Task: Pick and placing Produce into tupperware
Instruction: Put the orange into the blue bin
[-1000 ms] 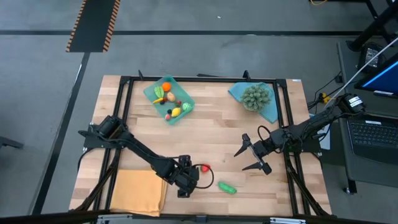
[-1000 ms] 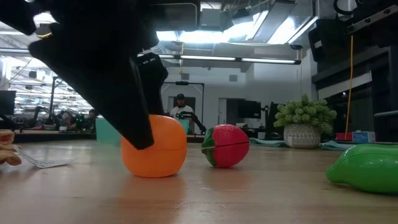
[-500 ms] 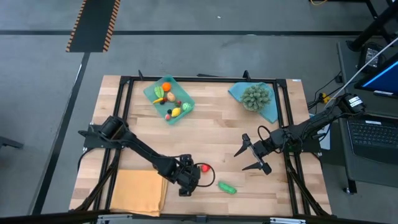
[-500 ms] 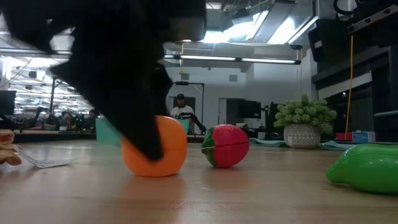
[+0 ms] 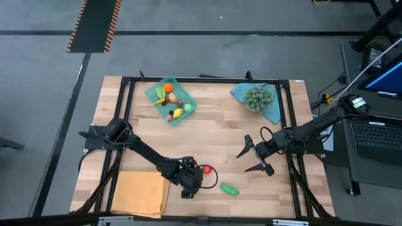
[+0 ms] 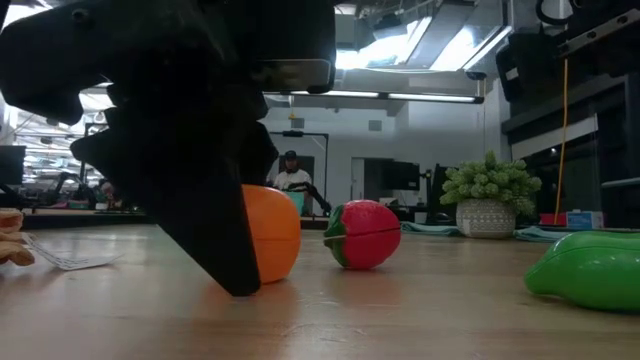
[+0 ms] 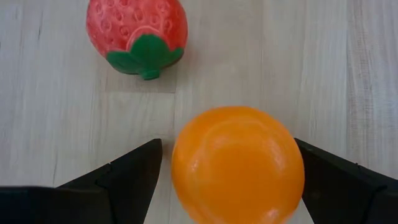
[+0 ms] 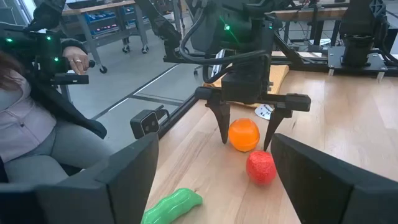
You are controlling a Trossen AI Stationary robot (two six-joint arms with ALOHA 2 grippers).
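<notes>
Left fingers (image 7: 127,171) wide apart astride orange toy fruit (image 7: 237,165), not touching; right fingers (image 8: 121,174) likewise spread, empty.

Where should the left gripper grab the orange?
Across its widest middle, coming straight down. The orange is a smooth ball sitting on the table, and the left gripper already has an open finger on either side. The strawberry lies just beyond, clear of both fingers.

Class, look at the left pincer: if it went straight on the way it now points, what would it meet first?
The left pincer stands open astride the orange fruit, so it would probably meet that first, then the tabletop.
</notes>
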